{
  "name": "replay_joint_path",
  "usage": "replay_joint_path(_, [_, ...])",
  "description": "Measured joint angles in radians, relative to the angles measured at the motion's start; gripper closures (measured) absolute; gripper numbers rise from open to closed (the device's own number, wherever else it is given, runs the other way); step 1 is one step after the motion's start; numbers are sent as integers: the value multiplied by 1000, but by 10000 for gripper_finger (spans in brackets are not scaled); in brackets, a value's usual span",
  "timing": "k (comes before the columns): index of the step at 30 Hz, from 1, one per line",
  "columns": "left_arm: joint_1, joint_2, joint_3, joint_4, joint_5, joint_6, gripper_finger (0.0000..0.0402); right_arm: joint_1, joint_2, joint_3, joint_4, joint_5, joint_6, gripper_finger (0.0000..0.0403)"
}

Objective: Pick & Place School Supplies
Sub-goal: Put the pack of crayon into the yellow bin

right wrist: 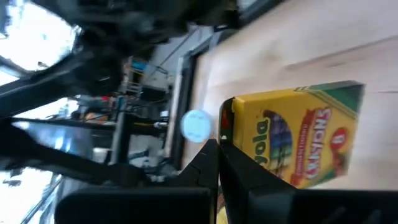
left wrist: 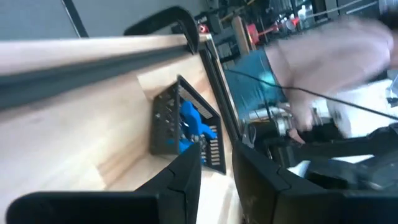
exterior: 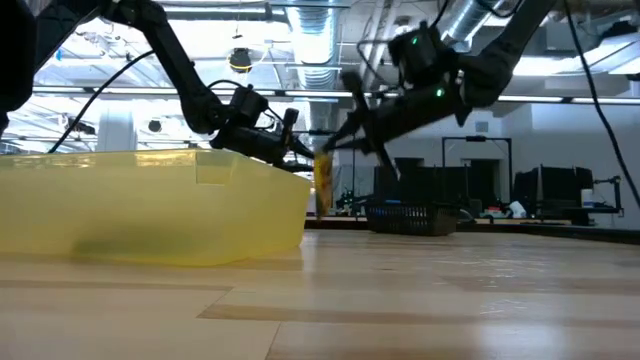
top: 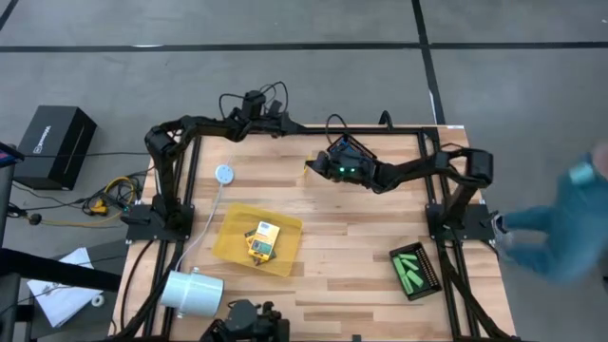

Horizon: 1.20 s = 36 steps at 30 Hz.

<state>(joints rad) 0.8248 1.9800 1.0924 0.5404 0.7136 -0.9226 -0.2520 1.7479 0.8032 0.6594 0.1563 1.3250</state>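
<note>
Pale butcher-block wood makes up the table (top: 361, 237), and above its upper middle in the high view the right gripper (top: 313, 168) hangs with its two dark fingers pinched shut on a yellow-and-green cardboard crayon box (right wrist: 298, 134), gripping one narrow edge; in the low view the box (exterior: 323, 180) hangs upright in the air at centre frame, clear of the wood. The left gripper (top: 283, 122) sits near the top edge of the table, just up and left of the right one; its fingers (left wrist: 186, 180) stand partly apart with nothing visible between them. Lower left of centre in the high view lies a shallow translucent yellow plastic tray (top: 233, 249) holding two more yellow crayon boxes (top: 262, 237), and in the low view its wall (exterior: 150, 205) fills the left foreground. A black mesh tray (top: 427, 271) of bright green sticks (top: 411, 271) sits at the lower right. A small round white disc (top: 224, 174) lies on the wood at upper left, a cord trailing from it, and a white cylinder (top: 192, 292) lies on its side at the lower left edge. The left wrist view shows another black mesh tray (left wrist: 165, 124) holding blue-handled tools (left wrist: 193, 127). A blurred person in a teal sleeve (top: 570, 223) stands beyond the table's right side.
</note>
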Motion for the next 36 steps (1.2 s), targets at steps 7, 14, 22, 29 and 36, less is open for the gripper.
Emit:
replay_joint_path(7, [4,0,0,0,0,3,316,50,-111,9,2,-1,-28,403])
replay_joint_path(14, [-23,0,0,0,-4,9,316,118,-131,119,-21,-16,-60,403])
replay_joint_path(22, [-35,0,0,0,-7,55,316,220,-36,345,-172,-97,-106,403])
replay_joint_path(29, [-34,0,0,0,-8,55,316,319,121,497,-161,-155,-62,403])
replay_joint_path(36, [-36,0,0,0,-7,76,316,397,286,658,-153,-193,-5,403])
